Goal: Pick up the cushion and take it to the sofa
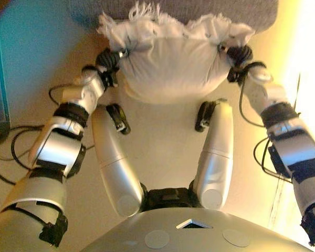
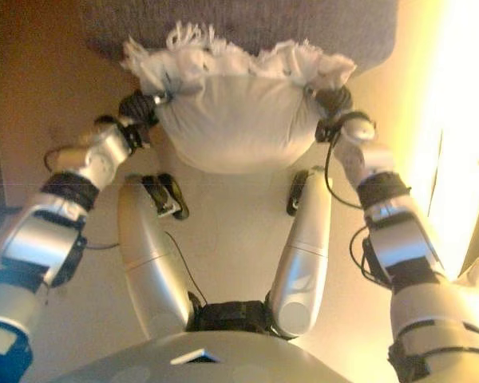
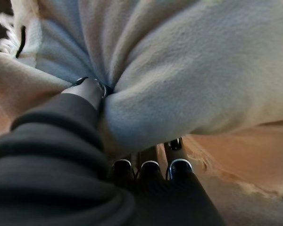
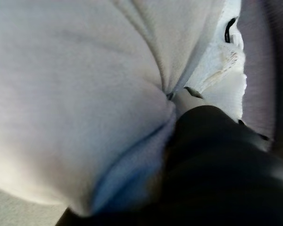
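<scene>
Cushion (image 1: 170, 65) lifted off floor, just short of grey sofa (image 1: 226, 11) | left hand (image 1: 109, 60), right hand (image 1: 239, 55) pinch opposite cushion sides; fingers (image 3: 179, 165) dug into fabric, evidently for level carry

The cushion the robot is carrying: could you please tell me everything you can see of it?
The cushion is white and plump, of a soft fleecy-looking cloth, with a shaggy fringe along its far edge. It hangs off the floor between the two arms, in front of the robot. The left hand pinches one side and the right hand the other, and the cloth puckers into deep folds at both grips. Its fringed edge lies close to or over the grey sofa; whether they touch cannot be told.
</scene>
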Robot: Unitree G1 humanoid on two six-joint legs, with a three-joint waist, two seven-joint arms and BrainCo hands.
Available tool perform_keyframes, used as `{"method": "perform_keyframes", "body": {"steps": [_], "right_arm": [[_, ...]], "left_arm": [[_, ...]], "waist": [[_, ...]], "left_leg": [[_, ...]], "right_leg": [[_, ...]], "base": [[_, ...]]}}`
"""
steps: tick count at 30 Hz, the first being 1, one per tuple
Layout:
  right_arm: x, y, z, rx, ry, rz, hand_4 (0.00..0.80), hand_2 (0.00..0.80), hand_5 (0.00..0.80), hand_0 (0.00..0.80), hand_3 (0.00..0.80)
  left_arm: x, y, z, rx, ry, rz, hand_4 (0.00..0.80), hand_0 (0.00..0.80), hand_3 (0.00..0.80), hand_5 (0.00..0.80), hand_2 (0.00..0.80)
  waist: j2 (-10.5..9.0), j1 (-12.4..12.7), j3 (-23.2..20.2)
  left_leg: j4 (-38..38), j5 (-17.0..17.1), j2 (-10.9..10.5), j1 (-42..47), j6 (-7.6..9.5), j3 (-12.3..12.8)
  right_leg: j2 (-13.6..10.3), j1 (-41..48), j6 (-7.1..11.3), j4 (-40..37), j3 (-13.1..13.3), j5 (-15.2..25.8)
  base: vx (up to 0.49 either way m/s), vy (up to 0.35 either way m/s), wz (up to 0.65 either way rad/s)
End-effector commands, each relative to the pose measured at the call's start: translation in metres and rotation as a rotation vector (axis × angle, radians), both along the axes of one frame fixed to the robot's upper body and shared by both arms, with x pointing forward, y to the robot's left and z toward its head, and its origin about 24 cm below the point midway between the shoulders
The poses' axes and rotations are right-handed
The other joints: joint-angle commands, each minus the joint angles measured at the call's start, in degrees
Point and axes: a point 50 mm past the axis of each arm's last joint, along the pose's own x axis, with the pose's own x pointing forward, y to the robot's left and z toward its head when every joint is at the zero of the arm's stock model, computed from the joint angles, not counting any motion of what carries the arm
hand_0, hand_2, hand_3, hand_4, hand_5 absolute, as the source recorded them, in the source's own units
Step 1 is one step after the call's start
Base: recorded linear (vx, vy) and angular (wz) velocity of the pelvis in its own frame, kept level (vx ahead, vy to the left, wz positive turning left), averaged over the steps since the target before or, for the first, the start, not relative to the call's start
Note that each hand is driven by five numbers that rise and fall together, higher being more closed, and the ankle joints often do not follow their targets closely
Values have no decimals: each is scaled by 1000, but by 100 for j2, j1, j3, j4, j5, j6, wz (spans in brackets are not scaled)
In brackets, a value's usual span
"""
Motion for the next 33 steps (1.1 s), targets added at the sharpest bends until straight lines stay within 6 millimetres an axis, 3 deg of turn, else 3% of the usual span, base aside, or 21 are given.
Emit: {"method": "perform_keyframes", "body": {"steps": [1, 3, 4, 6, 10, 12, 15, 19, 22, 25, 27, 30, 33], "right_arm": [[-7, 38, 25, 174, -222, 130, 800, 800, 800, 800, 800], [-18, 40, 15, 186, -223, 135, 800, 800, 800, 800, 800], [-22, 40, 12, 181, -231, 141, 800, 800, 800, 800, 800], [-31, 39, 8, 183, -248, 153, 800, 800, 800, 800, 800], [-35, 41, 11, 141, -290, 159, 800, 800, 800, 800, 800], [-37, 40, 10, 126, -302, 162, 800, 800, 800, 800, 800], [-44, 39, -6, 161, -261, 159, 800, 800, 800, 800, 800], [-51, 38, -27, 175, -182, 170, 800, 800, 800, 800, 800], [-52, 37, -34, 253, -147, 117, 800, 800, 800, 800, 800], [-57, 45, -45, 281, -125, 98, 800, 800, 800, 800, 800], [-60, 47, -50, 260, -109, 99, 800, 800, 800, 800, 800], [-59, 47, -56, 235, -78, 75, 800, 800, 800, 800, 800], [-54, 51, -55, 215, -68, 63, 800, 800, 800, 800, 800]], "left_arm": [[3, -45, 36, -178, -261, -130, 800, 800, 800, 800, 800], [-6, -41, 30, -175, -281, -122, 800, 800, 800, 800, 800], [-10, -40, 30, -176, -295, -121, 800, 800, 800, 800, 800], [-18, -37, 30, -158, -325, -109, 800, 800, 800, 800, 800], [-25, -29, 33, -155, -364, -49, 800, 800, 800, 800, 800], [-31, -25, 27, -198, -366, -9, 800, 800, 800, 800, 800], [-45, -20, 10, -115, -362, 81, 800, 800, 800, 800, 800], [-46, -13, -2, -19, -307, 187, 800, 800, 800, 800, 800], [-46, -9, -5, 6, -283, 237, 800, 800, 800, 800, 800], [-49, -3, -10, -11, -262, 264, 800, 800, 800, 800, 800], [-50, -2, -11, -2, -267, 247, 800, 800, 800, 800, 800], [-47, -7, -7, -3, -259, 198, 800, 800, 800, 800, 800], [-42, -13, -9, -13, -242, 165, 800, 800, 800, 800, 800]], "waist": [[201, 60, -995], [165, 74, -1128], [139, 80, -1173], [79, 153, -1283], [42, 262, -1381], [21, 318, -1481], [1, 454, -1718], [-2, 453, -2141], [-9, 483, -2464], [-21, 468, -2691], [-42, 438, -2767], [-25, 377, -2783], [41, 321, -2696]], "left_leg": [[-737, 181, -84, 577, 158, -61], [-1477, 439, -149, 1201, 140, -18], [-1874, 740, -200, 1376, 186, 29], [-2615, 1023, -286, 1865, 98, 43], [-3600, 1349, -515, 2576, 15, 32], [-4071, 1494, -720, 2995, 44, -18], [-4718, 1635, -1134, 3592, 137, -162], [-5394, 1723, -1217, 4450, 168, 252], [-5836, 1733, -1377, 4995, 202, 370], [-6183, 1725, -1502, 5450, 265, 528], [-6291, 1694, -1619, 5599, 340, 518], [-6274, 1588, -1757, 5765, 513, 456], [-6222, 1437, -1775, 6075, 614, 502]], "right_leg": [[-9, 542, -596, -887, -151, 615], [13, 1114, -560, -1555, -278, 828], [24, 1289, -598, -1948, -359, 1109], [72, 1749, -505, -2583, -483, 1306], [156, 2364, -352, -3488, -576, 1589], [222, 2780, -265, -4084, -607, 1772], [208, 3392, -174, -4881, -636, 2103], [108, 4317, -103, -5626, -910, 2302], [32, 4867, -64, -6061, -1008, 2505], [-48, 5128, -61, -6175, -980, 2718], [-63, 5177, -51, -6027, -783, 2860], [-30, 5023, -137, -5119, -385, 3197], [187, 4730, -208, -4224, -314, 3332]], "base": [[82, 37, 6], [116, 47, 1], [87, 27, -5], [109, 15, -4], [95, 53, -14], [120, 133, -29], [185, 170, -35], [227, 137, -25], [268, 105, 7], [172, 92, -1], [99, 77, -6], [110, 79, 0], [237, 119, 24]]}}
